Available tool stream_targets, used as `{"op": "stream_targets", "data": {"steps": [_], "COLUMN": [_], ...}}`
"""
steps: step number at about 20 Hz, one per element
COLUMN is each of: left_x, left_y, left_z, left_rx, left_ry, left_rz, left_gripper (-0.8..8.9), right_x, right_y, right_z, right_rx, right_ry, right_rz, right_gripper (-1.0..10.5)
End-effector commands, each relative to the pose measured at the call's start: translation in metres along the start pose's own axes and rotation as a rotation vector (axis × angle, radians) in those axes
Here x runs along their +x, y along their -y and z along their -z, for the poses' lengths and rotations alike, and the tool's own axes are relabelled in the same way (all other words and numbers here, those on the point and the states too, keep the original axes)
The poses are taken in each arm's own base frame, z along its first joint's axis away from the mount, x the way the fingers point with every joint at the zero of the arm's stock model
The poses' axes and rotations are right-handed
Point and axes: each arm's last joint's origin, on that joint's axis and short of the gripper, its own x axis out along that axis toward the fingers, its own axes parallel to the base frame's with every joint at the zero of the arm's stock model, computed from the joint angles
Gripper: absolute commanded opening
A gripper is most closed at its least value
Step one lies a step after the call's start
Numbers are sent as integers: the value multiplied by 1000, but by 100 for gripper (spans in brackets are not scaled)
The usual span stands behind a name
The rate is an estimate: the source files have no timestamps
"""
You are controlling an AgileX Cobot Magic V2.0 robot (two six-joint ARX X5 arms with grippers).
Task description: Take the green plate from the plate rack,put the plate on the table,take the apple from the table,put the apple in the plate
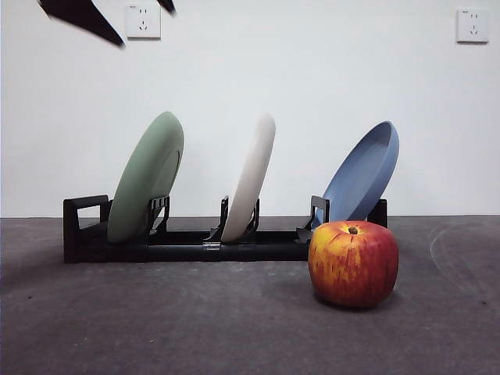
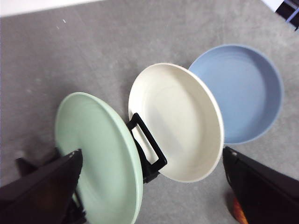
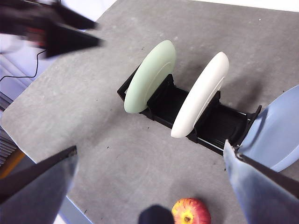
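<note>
The green plate (image 1: 146, 176) stands on edge in the end slot of the plate rack (image 1: 187, 248), nearest the rack's loop. The left gripper (image 2: 149, 186) hovers directly above it, jaws spread wide and empty. The right gripper (image 3: 149, 186) is also open and empty, positioned farther off near the apple (image 1: 353, 263) on the tabletop (image 1: 156, 328).

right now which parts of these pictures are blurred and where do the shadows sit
Front view: the black arm tip at the top is smeared; the apple is sharp with a soft shadow beneath. Left wrist view: the green plate has a blurred rim. Right wrist view: the other arm's gripper is blurred; the table has soft shadows by the rack, plates and apple.
</note>
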Motion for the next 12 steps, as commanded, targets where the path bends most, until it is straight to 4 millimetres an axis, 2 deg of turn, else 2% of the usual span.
{"op": "stream_targets", "data": {"steps": [1, 4, 6, 8, 12], "left_x": [32, 71, 86, 97, 102], "left_y": [-1, -5, -7, -8, -10], "left_z": [3, 11, 14, 15, 13], "left_rx": [-6, 0, 4, 12, 18], "left_ry": [-55, -133, -156, -150, -119], "left_rz": [-14, -104, -142, -171, -175], "left_gripper": [501, 501, 501, 500, 475], "right_x": [0, 0, 0, 0, 0], "right_y": [0, 0, 0, 0, 0], "right_z": [-2, -2, -2, -2, -2], "right_rx": [-8, -7, -8, -7, -8], "right_ry": [7, 8, 8, 8, 8], "right_rz": [2, 2, 2, 5, 5], "right_gripper": [598, 597, 597, 596, 595]}}
